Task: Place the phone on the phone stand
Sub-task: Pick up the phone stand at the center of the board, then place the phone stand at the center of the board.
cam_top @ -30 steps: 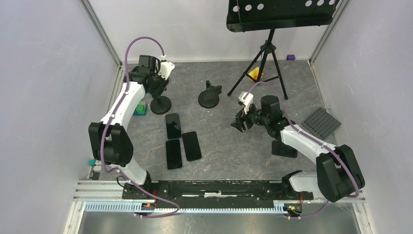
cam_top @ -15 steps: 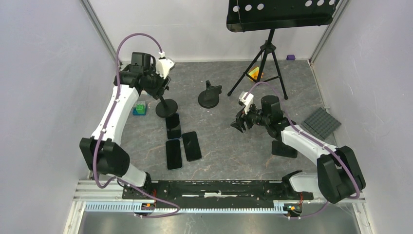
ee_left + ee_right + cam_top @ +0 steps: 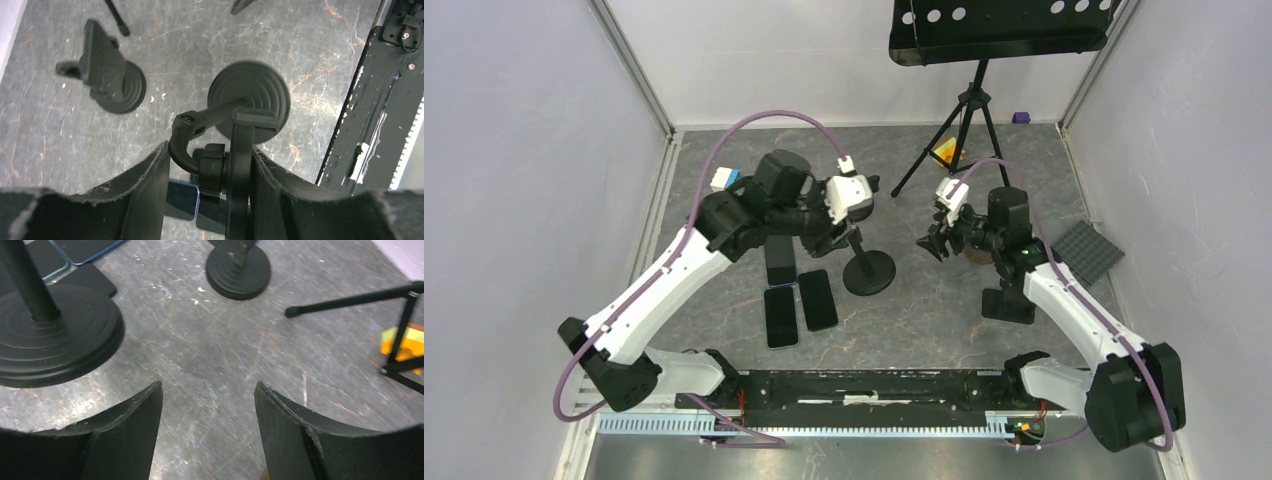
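Note:
My left gripper [image 3: 842, 232] is shut on the head of a black phone stand [image 3: 869, 272]. Its round base is right of the phones, at or just above the floor. In the left wrist view the stand's plate [image 3: 240, 165] sits between my fingers, above its base [image 3: 249, 97]. Three dark phones [image 3: 781, 315] lie flat left of the base, and a fourth phone [image 3: 1007, 305] lies by my right arm. My right gripper [image 3: 929, 243] is open and empty, right of the stand [image 3: 55, 335]. A second black stand [image 3: 107, 75] stands farther back.
A music stand's tripod [image 3: 964, 110] stands at the back right, with an orange-yellow block [image 3: 946, 152] under it. A grey ridged mat [image 3: 1082, 252] lies by the right wall. A blue and white block [image 3: 722, 180] lies at the back left. The black rail [image 3: 864, 385] runs along the near edge.
My left arm has carried the phone stand from the back left to the middle, just right of the phones. My right gripper has shifted slightly back and to the right.

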Robot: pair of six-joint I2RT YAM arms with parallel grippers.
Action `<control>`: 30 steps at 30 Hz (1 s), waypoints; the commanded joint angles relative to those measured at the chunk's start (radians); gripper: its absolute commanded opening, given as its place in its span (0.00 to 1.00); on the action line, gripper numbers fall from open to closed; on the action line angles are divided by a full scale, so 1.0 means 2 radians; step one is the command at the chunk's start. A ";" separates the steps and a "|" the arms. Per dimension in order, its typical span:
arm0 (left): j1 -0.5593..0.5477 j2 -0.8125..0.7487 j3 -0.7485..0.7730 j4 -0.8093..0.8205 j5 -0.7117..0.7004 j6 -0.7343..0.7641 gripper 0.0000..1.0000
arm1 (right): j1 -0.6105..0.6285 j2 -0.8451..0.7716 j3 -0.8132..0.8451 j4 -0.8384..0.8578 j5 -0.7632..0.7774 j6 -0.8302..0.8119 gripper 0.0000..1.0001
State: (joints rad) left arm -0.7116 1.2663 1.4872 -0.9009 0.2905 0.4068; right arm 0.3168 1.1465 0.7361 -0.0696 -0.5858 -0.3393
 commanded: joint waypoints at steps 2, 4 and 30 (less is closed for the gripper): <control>-0.072 0.042 -0.002 0.118 -0.040 -0.021 0.25 | -0.061 -0.044 -0.019 -0.019 -0.016 -0.019 0.72; -0.107 0.062 -0.010 0.144 -0.086 -0.006 0.25 | -0.079 -0.055 -0.026 -0.023 -0.016 -0.021 0.72; -0.231 0.189 -0.051 0.136 -0.050 -0.069 0.25 | -0.126 -0.024 -0.056 -0.058 -0.087 -0.047 0.73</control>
State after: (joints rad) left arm -1.1728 1.5806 1.3460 -0.5255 0.0128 0.3882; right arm 0.0689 1.0985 0.6250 -0.1719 -0.7063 -0.4011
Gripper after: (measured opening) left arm 0.556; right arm 0.729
